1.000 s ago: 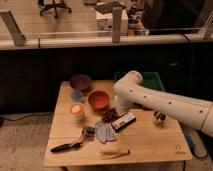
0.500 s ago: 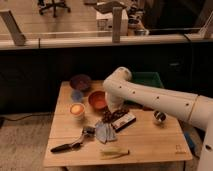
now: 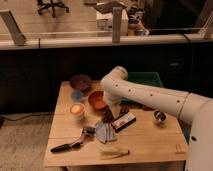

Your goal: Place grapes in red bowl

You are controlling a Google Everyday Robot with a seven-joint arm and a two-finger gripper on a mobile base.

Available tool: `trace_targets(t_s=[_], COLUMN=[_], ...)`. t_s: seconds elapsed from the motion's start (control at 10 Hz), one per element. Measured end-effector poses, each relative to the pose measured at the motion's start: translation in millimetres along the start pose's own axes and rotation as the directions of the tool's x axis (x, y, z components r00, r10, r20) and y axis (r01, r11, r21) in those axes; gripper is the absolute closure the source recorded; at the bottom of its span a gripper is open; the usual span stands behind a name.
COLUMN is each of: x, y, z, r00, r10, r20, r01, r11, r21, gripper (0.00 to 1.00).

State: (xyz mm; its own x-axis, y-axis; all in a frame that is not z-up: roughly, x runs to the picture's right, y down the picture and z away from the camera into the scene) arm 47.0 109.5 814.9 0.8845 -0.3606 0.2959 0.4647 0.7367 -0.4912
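**Worktop carrying bowls and fruit**

The wooden worktop is carrying a purple bowl, a blue bowl and the red bowl left of centre. The grapes are lying just below the red bowl, the pincer hanging near them at frame centre.

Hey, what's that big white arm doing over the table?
A one-armed robot is working at a wooden table. Its job is to put the grapes into the red bowl. Its gripper is down low beside the red bowl, just over the grapes. The grapes appear to lie on the table in front of the red bowl, not yet in it.
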Motion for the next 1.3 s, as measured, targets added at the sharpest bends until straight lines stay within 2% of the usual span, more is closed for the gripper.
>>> trace_targets(t_s=[0.3,0.6,1.0,1.3], x=[8.4,13.4,16.3,20.0], y=[8.0,15.2,17.6,16.5], z=[0.6,0.0,10.7,19.4], r00=[0.998,0.991,0.979,0.963], r10=[0.055,0.132,0.206,0.27], r20=[-0.001,-0.003,-0.001,0.001], r01=[-0.055,-0.132,-0.206,-0.27], r11=[0.998,0.991,0.978,0.962], r21=[0.011,0.022,-0.013,-0.039], gripper=[0.2,0.2,0.2,0.2])
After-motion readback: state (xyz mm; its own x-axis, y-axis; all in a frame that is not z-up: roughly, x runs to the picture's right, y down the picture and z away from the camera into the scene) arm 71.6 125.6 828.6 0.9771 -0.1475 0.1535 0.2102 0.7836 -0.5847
